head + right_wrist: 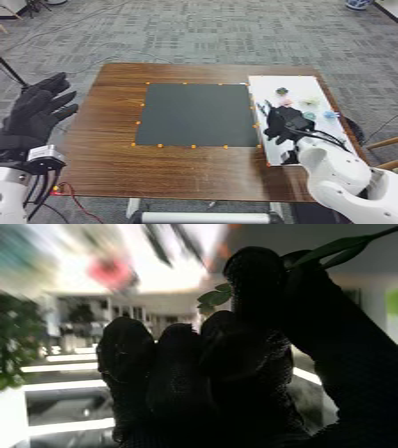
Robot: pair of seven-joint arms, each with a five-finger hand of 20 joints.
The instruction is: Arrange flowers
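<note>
My right hand (286, 122) is over the white board (282, 81) on the table's right side. In the right wrist view, that hand (253, 289) has a green leafy stem (342, 248) pinched between finger and thumb; leaves stick out on both sides. A pink flower (286, 102), a pale yellow flower (310, 101), a teal flower (308, 115), a blue flower (330, 114) and a dark green one (282, 91) are on the board. The wrist camera also catches the pink flower (111, 272). Beyond the table's left edge, my left hand (35, 112) is held with fingers relaxed.
A dark grey mat (195, 115) lies mid-table, with small orange marks around its border. Thin dark objects (261, 108) are at the board's left edge. Bare brown wood of the table (115, 170) surrounds the mat. Green foliage (18, 336) appears in the right wrist view.
</note>
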